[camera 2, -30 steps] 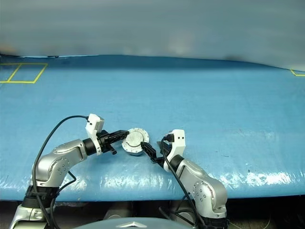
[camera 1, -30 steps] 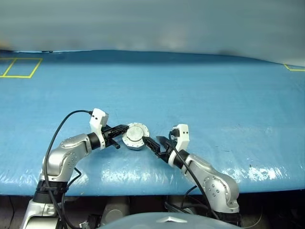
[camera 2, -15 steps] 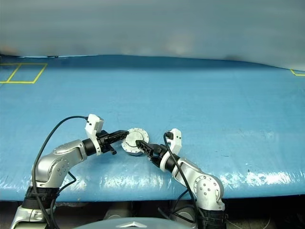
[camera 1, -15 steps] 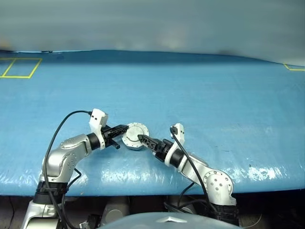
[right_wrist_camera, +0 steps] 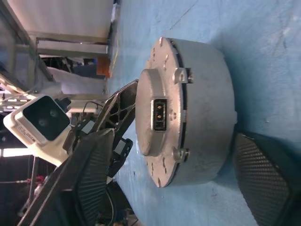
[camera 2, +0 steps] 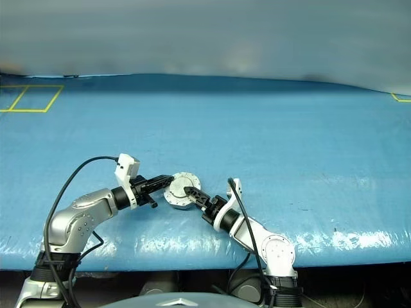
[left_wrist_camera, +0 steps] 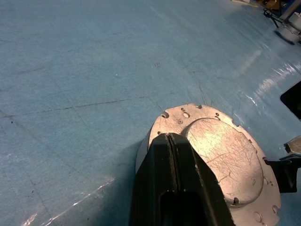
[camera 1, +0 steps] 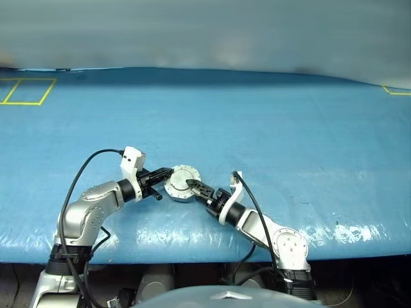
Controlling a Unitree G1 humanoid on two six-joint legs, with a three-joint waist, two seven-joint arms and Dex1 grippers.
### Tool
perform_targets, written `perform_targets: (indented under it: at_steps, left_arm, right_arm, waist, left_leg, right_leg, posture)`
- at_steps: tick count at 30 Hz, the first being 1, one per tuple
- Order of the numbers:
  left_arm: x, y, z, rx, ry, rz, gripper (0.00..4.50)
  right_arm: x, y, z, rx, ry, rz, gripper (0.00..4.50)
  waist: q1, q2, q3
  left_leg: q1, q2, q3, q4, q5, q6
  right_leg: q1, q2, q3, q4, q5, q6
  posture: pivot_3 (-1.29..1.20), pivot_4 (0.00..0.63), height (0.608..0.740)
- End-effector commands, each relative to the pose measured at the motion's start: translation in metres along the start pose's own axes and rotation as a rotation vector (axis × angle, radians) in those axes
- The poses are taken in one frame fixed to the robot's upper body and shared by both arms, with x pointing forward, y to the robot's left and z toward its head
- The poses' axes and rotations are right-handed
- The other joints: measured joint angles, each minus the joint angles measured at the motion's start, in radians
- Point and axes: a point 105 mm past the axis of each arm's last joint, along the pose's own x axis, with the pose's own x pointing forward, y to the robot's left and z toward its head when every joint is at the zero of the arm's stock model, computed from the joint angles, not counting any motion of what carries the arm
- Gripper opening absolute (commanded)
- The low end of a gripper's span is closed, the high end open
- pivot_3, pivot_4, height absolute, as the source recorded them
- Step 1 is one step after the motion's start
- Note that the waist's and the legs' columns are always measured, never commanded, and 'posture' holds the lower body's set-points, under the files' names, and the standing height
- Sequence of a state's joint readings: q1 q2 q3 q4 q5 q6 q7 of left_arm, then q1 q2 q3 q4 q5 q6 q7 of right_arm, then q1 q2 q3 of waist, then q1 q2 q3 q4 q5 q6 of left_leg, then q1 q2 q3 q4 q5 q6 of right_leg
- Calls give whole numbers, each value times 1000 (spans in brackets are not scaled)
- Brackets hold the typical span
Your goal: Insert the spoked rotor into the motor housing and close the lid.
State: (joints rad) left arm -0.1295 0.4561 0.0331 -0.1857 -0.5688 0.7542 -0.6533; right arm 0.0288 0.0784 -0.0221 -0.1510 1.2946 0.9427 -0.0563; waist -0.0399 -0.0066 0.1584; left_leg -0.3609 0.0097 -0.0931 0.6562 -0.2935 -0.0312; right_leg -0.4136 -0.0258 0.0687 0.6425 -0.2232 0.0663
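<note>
From my seat, the left gripper [camera 1: 168,172] has its fingers pressed together, tips resting on the edge of the lid [camera 1: 183,176], which sits shut on the motor housing [right_wrist_camera: 207,125] near the front of the blue table [camera 1: 270,128]. The right gripper [camera 1: 192,185] has its fingers apart, straddling the housing: one over the lid, one low beside the wall. Since a second ago that wrist has rolled over and reached in over the lid. Yellow tape lines [camera 1: 29,90] mark the table's far left corner.
</note>
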Motion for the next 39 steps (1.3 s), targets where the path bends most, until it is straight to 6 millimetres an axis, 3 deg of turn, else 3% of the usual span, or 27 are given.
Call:
perform_targets:
  at_steps: [1, 5, 18, 29, 32, 39]
  left_arm:
    - [2, -5, -5, -6, 14, -12, 0]
    - [3, -5, -6, -10, 14, -12, 0]
    - [5, -5, -6, -14, 10, -17, 0]
    - [6, -4, -5, -6, 19, -19, 0]
    - [7, -4, -5, -5, 21, -20, 0]
    - [6, -5, -5, -6, 19, -21, 0]
  right_arm:
    - [9, 23, -6, 86, -21, 105, 2786]
    - [7, 18, -8, 77, -10, 74, 1676]
    - [1, 7, -11, 53, 19, 20, 1671]
    - [-1, 11, -22, 14, 129, 66, 1664]
    - [-1, 9, -24, 1, 149, 58, 1126]
    - [2, 1, -18, 3, 93, 9, 1126]
  waist:
    - [0, 0, 0]
    - [-2, 1, 0]
    - [-1, 1, 0]
    - [-3, 1, 1]
    - [-5, 1, 1]
    - [-8, 1, 1]
  left_leg:
    - [0, 0, 0, 0, 0, 0]
    - [0, 0, 0, 0, 0, 0]
    - [0, 0, 0, 0, 0, 0]
    - [0, 0, 0, 0, 0, 0]
    - [0, 0, 0, 0, 0, 0]
    - [0, 1, 0, 0, 0, 0]
  right_leg:
    - [0, 0, 0, 0, 0, 0]
    - [0, 0, 0, 0, 0, 0]
    - [0, 0, 0, 0, 0, 0]
    - [0, 0, 0, 0, 0, 0]
    - [-1, 0, 0, 0, 0, 0]
    - [-1, 1, 0, 0, 0, 0]
  posture:
    - [0, 150, 740]
    - [0, 150, 740]
    - [0, 150, 740]
    - [0, 150, 740]
    - [0, 150, 740]
    - [0, 150, 740]
